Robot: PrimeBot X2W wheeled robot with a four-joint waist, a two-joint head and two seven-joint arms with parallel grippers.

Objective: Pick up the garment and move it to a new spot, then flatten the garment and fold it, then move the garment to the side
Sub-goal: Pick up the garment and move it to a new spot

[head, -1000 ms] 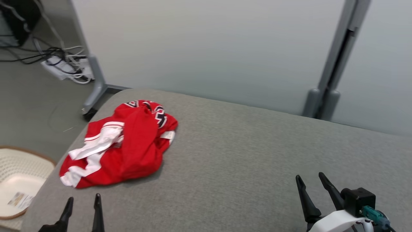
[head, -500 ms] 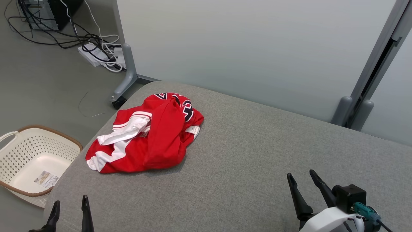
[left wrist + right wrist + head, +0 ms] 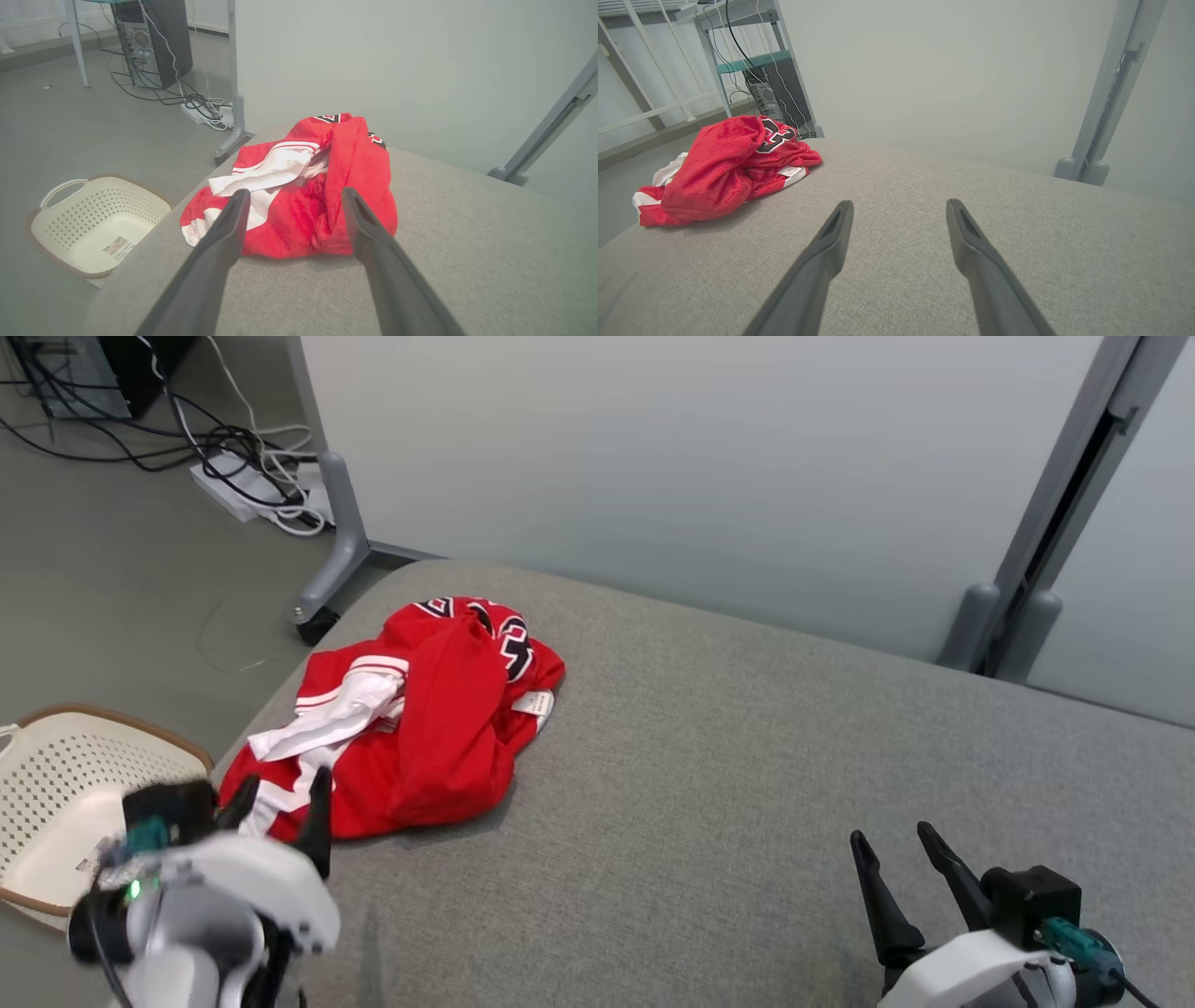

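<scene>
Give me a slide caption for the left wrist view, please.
Open left gripper facing a crumpled red garment on a grey cushion, basket on the floor nearby.

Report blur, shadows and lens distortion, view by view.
Head view: left gripper smeared with blur, garment sharp with a soft shadow at its near edge. Left wrist view: fingers stretched by the wide lens. Right wrist view: even light, right gripper crisp.

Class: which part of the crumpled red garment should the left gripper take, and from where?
Probably the raised fold down the middle of the garment, approached from the near side, where the open left gripper faces it. That ridge stands proud, so the fingers can straddle it.
</scene>
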